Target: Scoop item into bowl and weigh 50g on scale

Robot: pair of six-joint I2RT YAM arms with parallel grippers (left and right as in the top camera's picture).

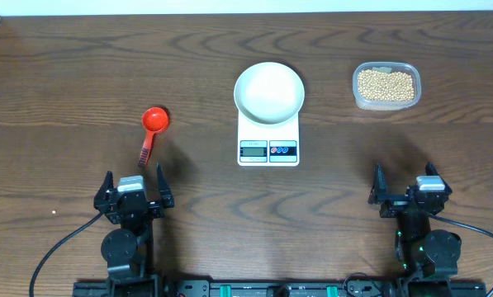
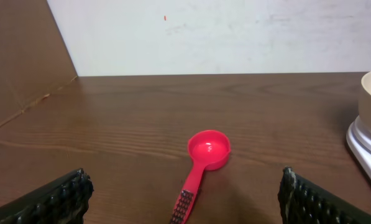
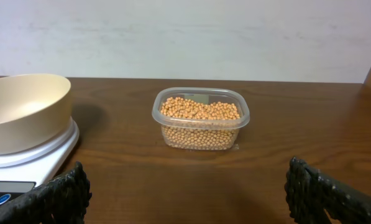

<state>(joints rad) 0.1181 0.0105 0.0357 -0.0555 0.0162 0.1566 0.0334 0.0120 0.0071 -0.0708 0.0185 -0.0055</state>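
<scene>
The tan beans [image 1: 386, 84] fill a clear plastic tub [image 1: 386, 106] at the back right; both also show in the right wrist view, beans [image 3: 201, 110] in tub [image 3: 201, 142]. The empty white bowl [image 1: 268, 91] stands on the white scale [image 1: 268, 150] at the table's middle; bowl [image 3: 23, 109] and scale [image 3: 30, 163] show at the left of the right wrist view. A red scoop [image 1: 152, 129] lies left of the scale, also in the left wrist view [image 2: 204, 158]. My left gripper [image 1: 134, 186] [image 2: 184, 199] is open and empty, just short of the scoop's handle. My right gripper [image 1: 405, 186] [image 3: 188, 193] is open and empty, near the front edge.
A white wall stands behind the table's far edge. A brown board [image 2: 23, 56] rises along the table's left side.
</scene>
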